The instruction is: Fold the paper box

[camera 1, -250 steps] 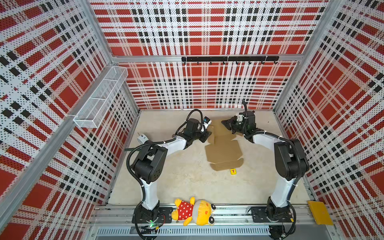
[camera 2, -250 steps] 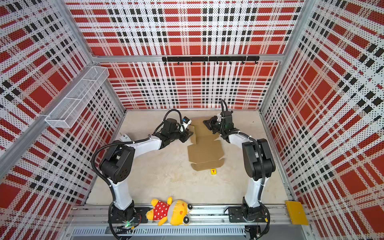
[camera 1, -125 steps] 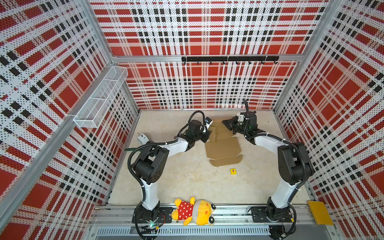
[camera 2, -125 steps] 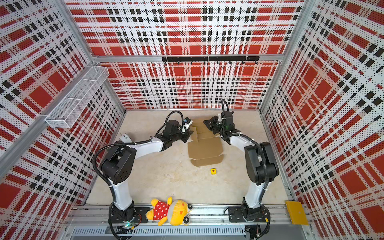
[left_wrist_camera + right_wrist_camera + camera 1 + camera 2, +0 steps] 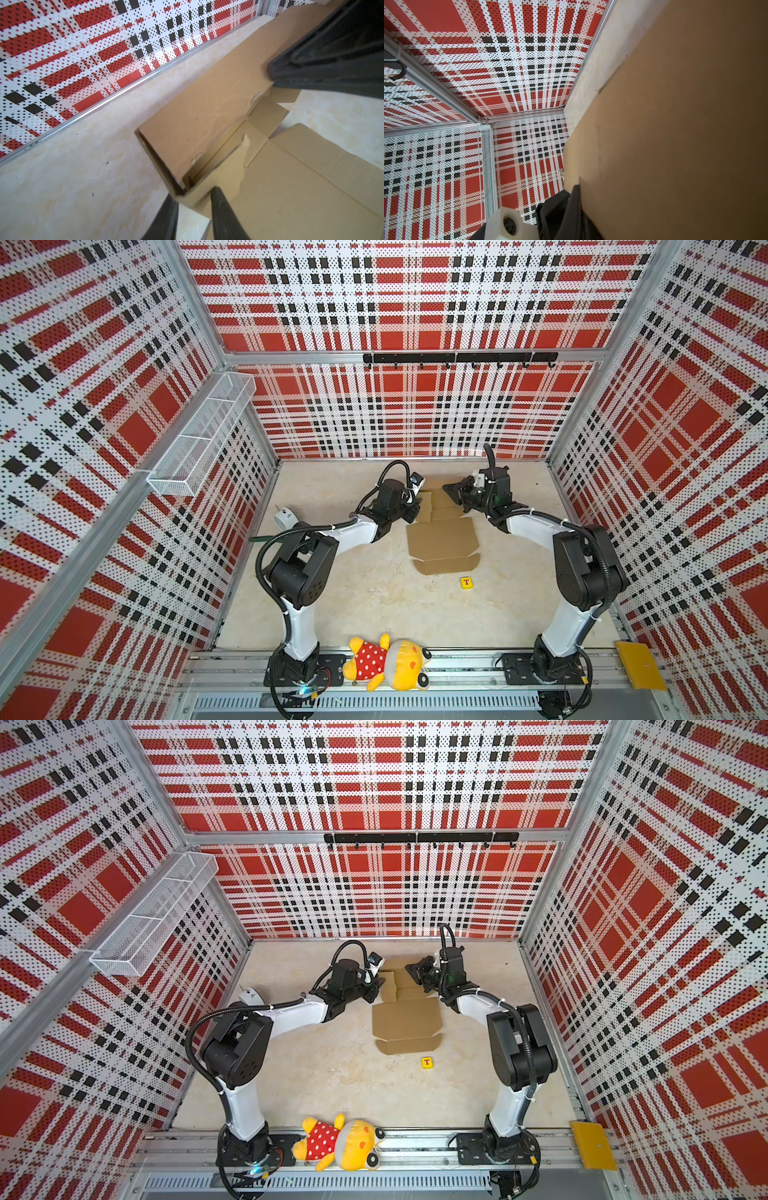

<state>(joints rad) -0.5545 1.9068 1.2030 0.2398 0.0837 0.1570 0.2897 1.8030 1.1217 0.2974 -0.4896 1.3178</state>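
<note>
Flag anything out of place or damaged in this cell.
A plush toy lies across the front rail, and a yellow T block sits near the paper box; neither belongs to folding. The box's slot edges look torn in the left wrist view.

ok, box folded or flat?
Partly folded. The box has its far end raised and doubled over in the left wrist view; the main panel lies flat on the table.
</note>
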